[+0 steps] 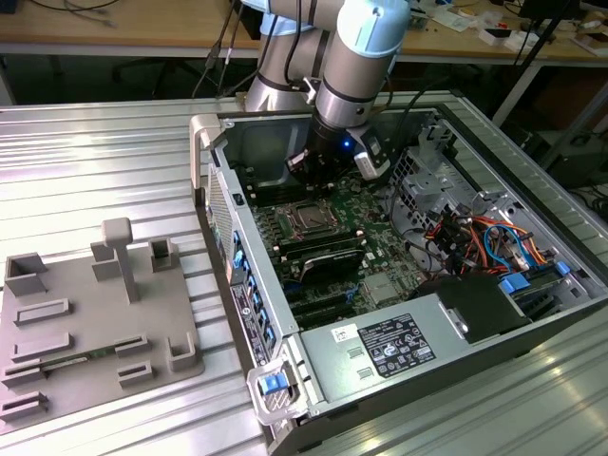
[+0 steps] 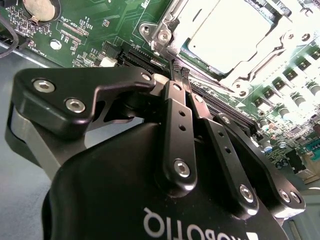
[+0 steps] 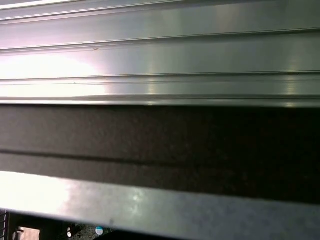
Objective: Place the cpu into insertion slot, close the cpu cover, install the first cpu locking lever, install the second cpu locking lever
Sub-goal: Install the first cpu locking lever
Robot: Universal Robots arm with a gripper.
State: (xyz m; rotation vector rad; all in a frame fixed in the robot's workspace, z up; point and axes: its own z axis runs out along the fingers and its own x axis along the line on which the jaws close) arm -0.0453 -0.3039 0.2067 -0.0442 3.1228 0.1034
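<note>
Filling the foreground of the second wrist view, the gripper's (image 2: 180, 71) black body and linkages are tapering to two fingers that are pressing together at their tips with nothing between them. Those tips are hovering just beside one corner of the socket. Under everything, the ribbed aluminium table (image 1: 95, 161) is stretching across the exterior view, and its bright ridges are also running across the first wrist view (image 3: 160, 60). On it, the open computer case (image 1: 249, 285) is lying on its side with its interior facing up. The grey and light-blue robot arm (image 1: 351, 66) is reaching down into the case from the far side. On the exterior view's left, a grey fixture tray (image 1: 85, 323) with upright blocks is sitting well apart from the arm. Inside the case, the green motherboard (image 1: 366, 223) is carrying the insertion slot (image 1: 289, 215) near its middle, directly below the wrist. In the second wrist view, the cpu cover (image 2: 167, 30) is lying flat as a silver frame, and the cpu (image 2: 235, 32) is sitting inside its window, glaring pale under the light.
</note>
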